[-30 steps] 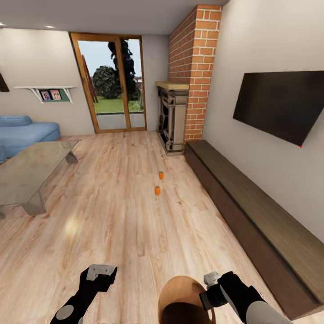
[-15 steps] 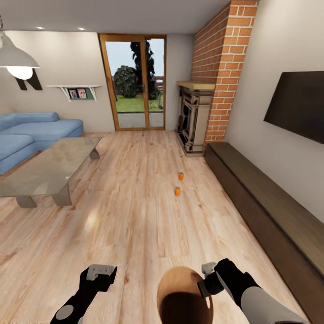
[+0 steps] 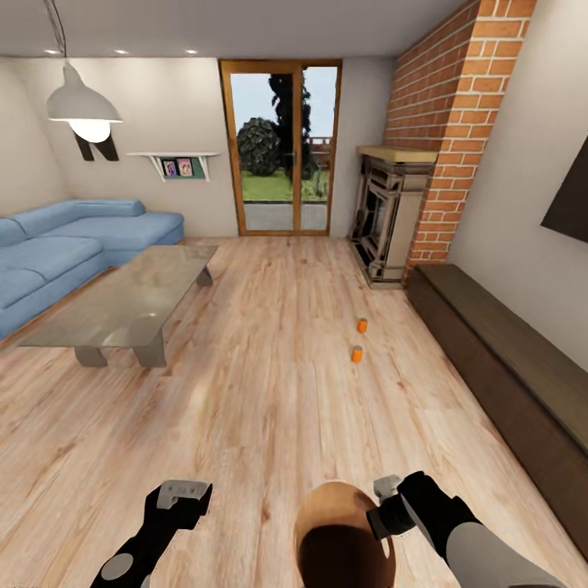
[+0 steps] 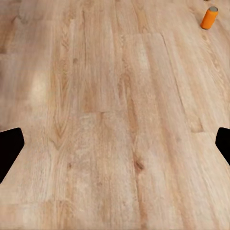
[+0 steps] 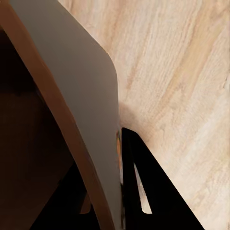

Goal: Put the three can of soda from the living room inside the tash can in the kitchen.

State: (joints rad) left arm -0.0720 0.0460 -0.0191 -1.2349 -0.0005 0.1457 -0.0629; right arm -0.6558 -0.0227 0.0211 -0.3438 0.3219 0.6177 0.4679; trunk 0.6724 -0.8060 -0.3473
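Two orange soda cans stand upright on the wood floor of the living room, the nearer one (image 3: 357,354) just in front of the farther one (image 3: 362,325). The left wrist view catches one orange can (image 4: 209,17) far beyond the fingers. My left gripper (image 3: 181,494) (image 4: 115,146) hangs open over bare floor, holding nothing. My right gripper (image 3: 384,508) (image 5: 112,191) is shut on the rim of the tash can (image 3: 343,531) (image 5: 72,96), coppery-brown inside, carried low in front of me. Both cans lie well ahead and between the grippers, nearer the right one.
A grey low table (image 3: 122,306) and a blue corner sofa (image 3: 57,245) sit at the left. A brick fireplace (image 3: 392,212) and a long dark bench (image 3: 506,359) line the right wall. Glass doors (image 3: 282,147) are at the far end.
The head view has swung left, so everything has slid to the right in the picture and more of the sofa and the lamp shows. Both grippers and the tash can keep their pose.
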